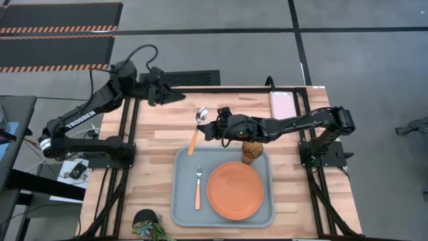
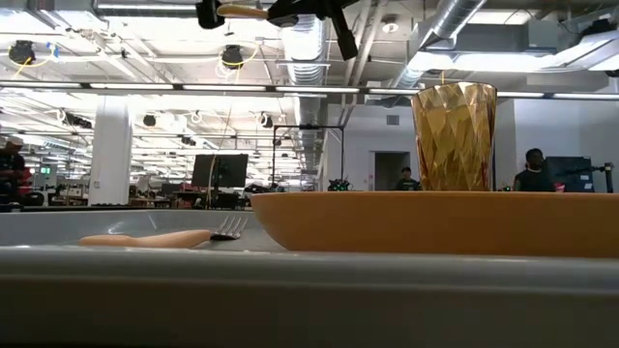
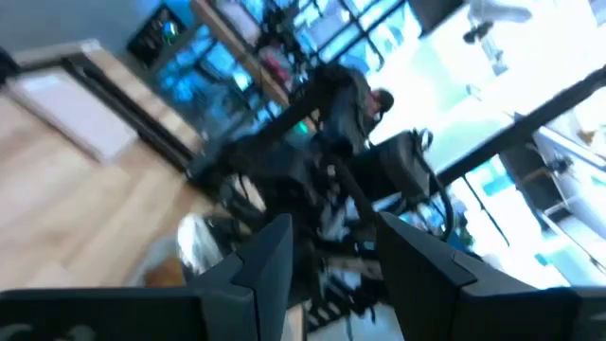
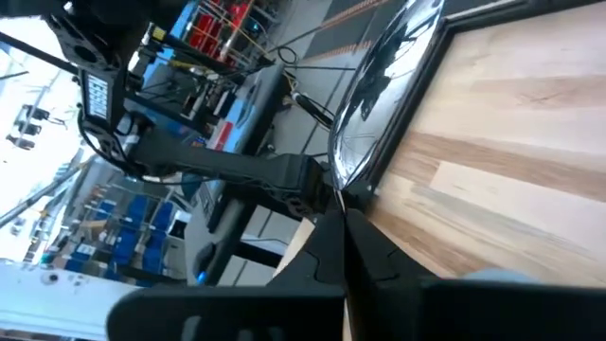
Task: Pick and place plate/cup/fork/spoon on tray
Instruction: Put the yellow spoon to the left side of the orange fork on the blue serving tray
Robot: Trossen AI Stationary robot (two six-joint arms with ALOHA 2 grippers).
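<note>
Spoon step: plate (image 1: 235,191), fork (image 1: 198,185), cup (image 1: 251,152) already on tray (image 1: 182,201). Right pincer (image 1: 208,126) clamped on spoon (image 1: 196,128), over desk at tray's 12 o'clock. Next: carry over tray, release. Left pincer (image 1: 179,96) moving, fingers parted.

This is looking like a big open workshop. Bare ducts (image 2: 308,58) are running overhead. Desks with monitors (image 2: 219,172) are standing far behind the table.

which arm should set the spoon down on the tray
Right. The right gripper already grips the spoon, lifted just behind the tray; the left gripper is moving, open, at the table's far edge.
</note>
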